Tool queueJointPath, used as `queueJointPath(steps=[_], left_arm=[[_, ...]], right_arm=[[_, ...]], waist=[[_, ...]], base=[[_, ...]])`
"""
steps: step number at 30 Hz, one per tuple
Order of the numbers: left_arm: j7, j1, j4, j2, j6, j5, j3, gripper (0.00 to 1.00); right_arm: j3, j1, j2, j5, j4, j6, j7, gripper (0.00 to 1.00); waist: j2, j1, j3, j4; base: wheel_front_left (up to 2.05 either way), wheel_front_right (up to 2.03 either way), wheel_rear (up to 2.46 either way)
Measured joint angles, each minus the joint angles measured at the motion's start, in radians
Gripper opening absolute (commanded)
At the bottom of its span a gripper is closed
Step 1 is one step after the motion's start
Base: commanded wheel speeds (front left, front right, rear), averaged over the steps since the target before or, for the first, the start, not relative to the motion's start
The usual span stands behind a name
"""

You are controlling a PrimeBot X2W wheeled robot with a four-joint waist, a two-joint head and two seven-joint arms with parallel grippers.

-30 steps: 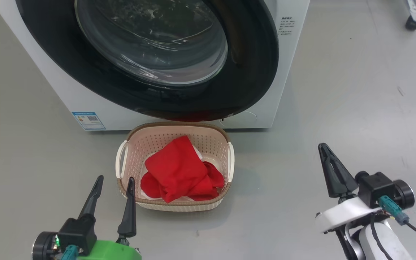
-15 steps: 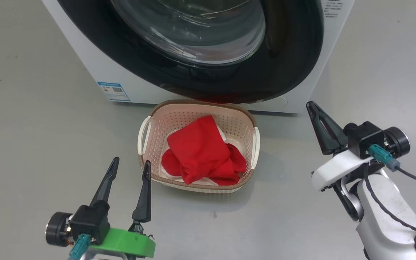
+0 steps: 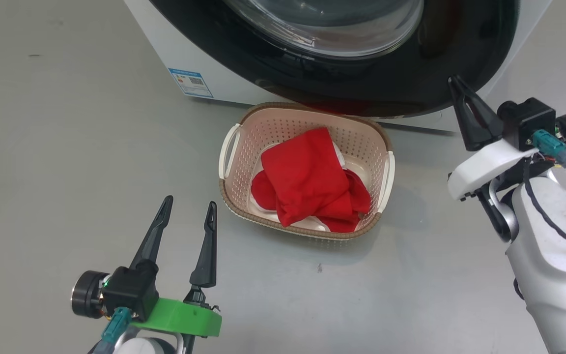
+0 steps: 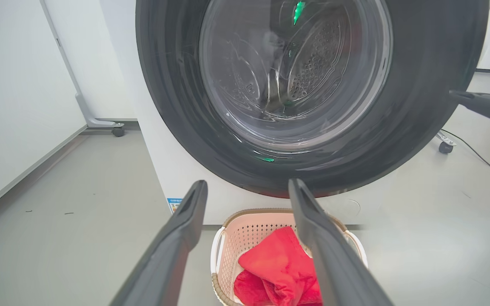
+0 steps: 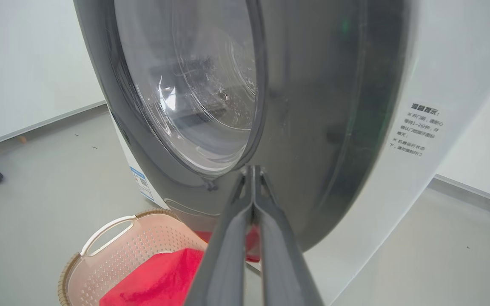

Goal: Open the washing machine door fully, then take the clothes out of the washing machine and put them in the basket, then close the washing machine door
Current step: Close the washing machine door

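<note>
The washing machine point(image 3: 180, 49) stands at the top of the head view. Its door point(image 3: 361, 83), black-rimmed with a glass bowl, lies against the front point(image 5: 313, 127). On the floor below it sits the cream basket point(image 3: 283, 125), with the red clothes point(image 3: 312, 177) piled inside. My left gripper point(image 3: 189, 202) hovers open and holds nothing, left of the basket's near corner; in the left wrist view its fingers point(image 4: 194, 204) frame the door point(image 4: 419, 106) and the basket point(image 4: 249, 225). My right gripper point(image 3: 454, 81) is shut on nothing, its tip by the door's lower right rim point(image 5: 251, 170).
Smooth grey floor spreads left, right and in front of the basket. A blue sticker point(image 3: 192, 81) marks the washer's lower left corner. White wall panels and a wheeled stand foot point(image 4: 117, 129) are left of the machine, and another castor point(image 4: 445, 146) with a cable to its right.
The head camera has swung, sliding the washer and basket right and up in view. My shut right gripper has moved forward to the door's lower right rim. The left gripper stays open.
</note>
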Motion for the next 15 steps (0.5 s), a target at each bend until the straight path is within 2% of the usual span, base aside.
queueJointPath(steps=[15], left_arm=[[-0.01,-0.061,0.009,-0.007,0.0,-0.003,-0.025,1.0]], right_arm=[[-0.018,-0.149,-0.025,0.013,0.086,0.009,-0.001,0.0]], waist=[[0.0,0.0,0.078,0.033]], base=[[0.0,0.0,0.0]])
